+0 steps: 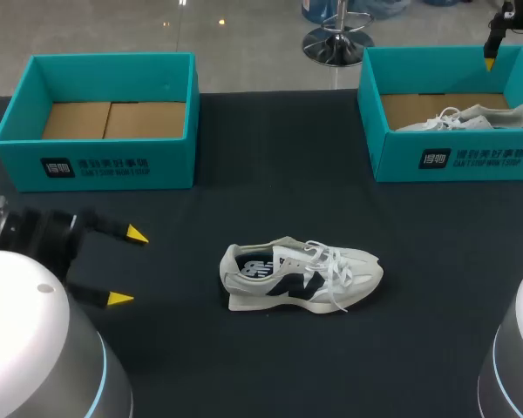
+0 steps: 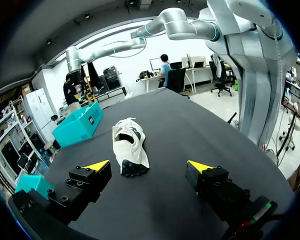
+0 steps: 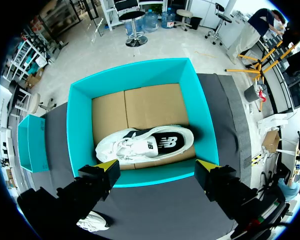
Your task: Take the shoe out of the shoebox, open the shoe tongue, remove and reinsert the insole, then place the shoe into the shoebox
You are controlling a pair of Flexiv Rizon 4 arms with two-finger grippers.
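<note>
Count of items on the table [image 1: 270, 139]: two teal shoeboxes, two white sneakers, two grippers.

1. Left shoebox [image 1: 105, 161]: stands at the far left corner of the table. Only its cardboard floor shows inside.
2. Right shoebox [image 1: 453, 157]: stands at the far right corner. It contains one sneaker [image 3: 145, 145], which lies on the cardboard floor with its opening facing up.
3. Second sneaker [image 1: 301, 277]: stands upright on its sole on the dark table surface, near the middle and towards the front edge. Its heel points to the left edge and its toe to the right edge, and the laces lie loose.
4. Left gripper [image 1: 128, 266]: positioned low near the left edge. Its fingers are spread wide and hold nothing. The second sneaker's heel lies ahead of it, clear of both fingers.
5. Right gripper [image 3: 156, 165]: positioned above the right shoebox, looking down into it. Its fingers are spread wide and hold nothing (the head view shows only one yellow tip).
</note>
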